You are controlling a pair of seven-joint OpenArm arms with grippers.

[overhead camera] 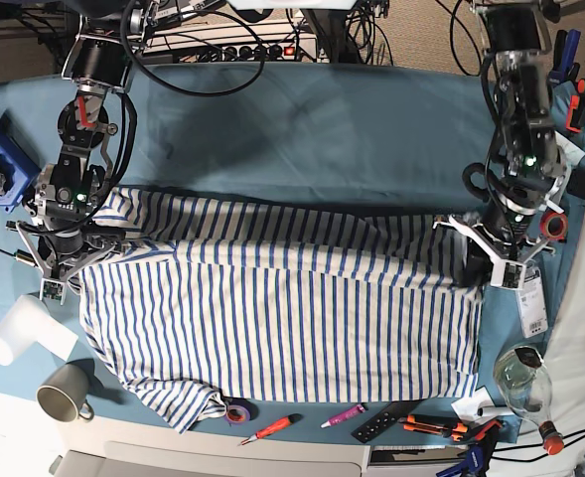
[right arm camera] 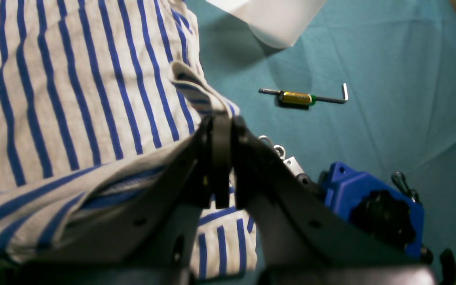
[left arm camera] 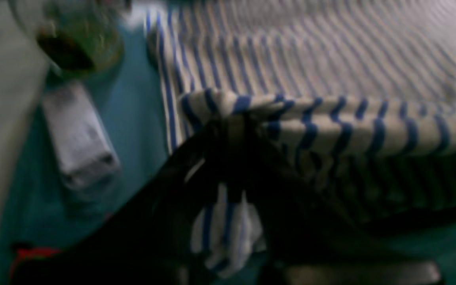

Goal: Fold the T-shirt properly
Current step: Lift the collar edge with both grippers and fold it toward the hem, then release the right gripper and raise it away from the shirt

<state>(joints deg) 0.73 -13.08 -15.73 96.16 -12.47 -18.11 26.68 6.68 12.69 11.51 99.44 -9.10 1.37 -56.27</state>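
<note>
Across the middle of the teal table (overhead camera: pixel 302 109) I have the T-shirt (overhead camera: pixel 282 318) spread wide, its far edge lifted into a long fold. My left gripper (left arm camera: pixel 234 118) is clenched on a pinch of that striped edge at one end, and my right gripper (right arm camera: pixel 221 118) is clamped on the cloth at the other end, jaws pressed tight with fabric between them. I judge the shirt light, limp and prone to sagging between the two holds, so the grips belong at the corners of the fold, as they are. Any uneven pull would skew the stripes. An Allen key (right arm camera: pixel 311 97) and a blue block (right arm camera: pixel 370 198) lie just beside the cloth.
</note>
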